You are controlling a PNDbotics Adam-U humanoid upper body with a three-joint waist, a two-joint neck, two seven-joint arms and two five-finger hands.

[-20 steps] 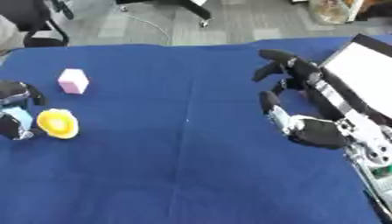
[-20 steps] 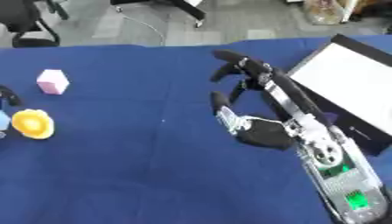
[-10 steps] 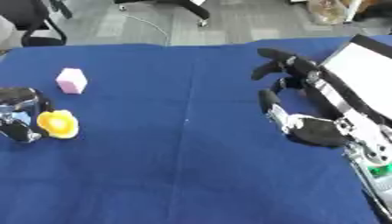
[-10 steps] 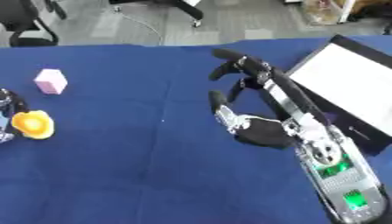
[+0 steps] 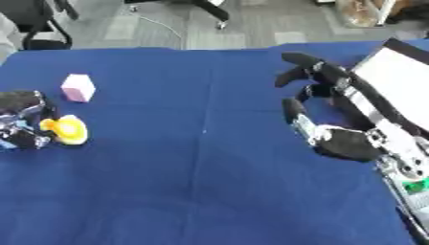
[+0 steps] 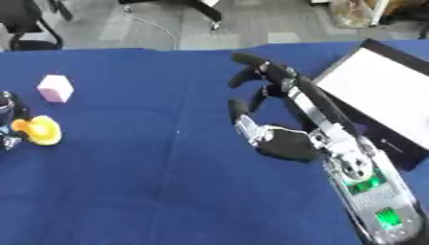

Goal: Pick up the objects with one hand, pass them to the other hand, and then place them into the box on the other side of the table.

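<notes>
A yellow duck-shaped toy (image 5: 67,130) with an orange bit lies on the blue table at the far left. My left hand (image 5: 20,119) is right against the toy's left side, partly cut off by the view's edge. A pink cube (image 5: 78,87) sits a little behind the toy, apart from the hand. On the right, my right hand (image 5: 339,141) is held open with its fingers (image 5: 303,61) spread and slightly bent, holding nothing. The box (image 6: 394,103), black-rimmed with a white inside, lies just right of that hand.
The blue cloth (image 5: 193,182) covers the whole table between the two hands. Chair bases and a grey floor show beyond the far edge. My right forearm (image 6: 368,191) runs to the lower right corner.
My left hand has closed in from the left edge onto the yellow toy. The right hand has stayed where it was.
</notes>
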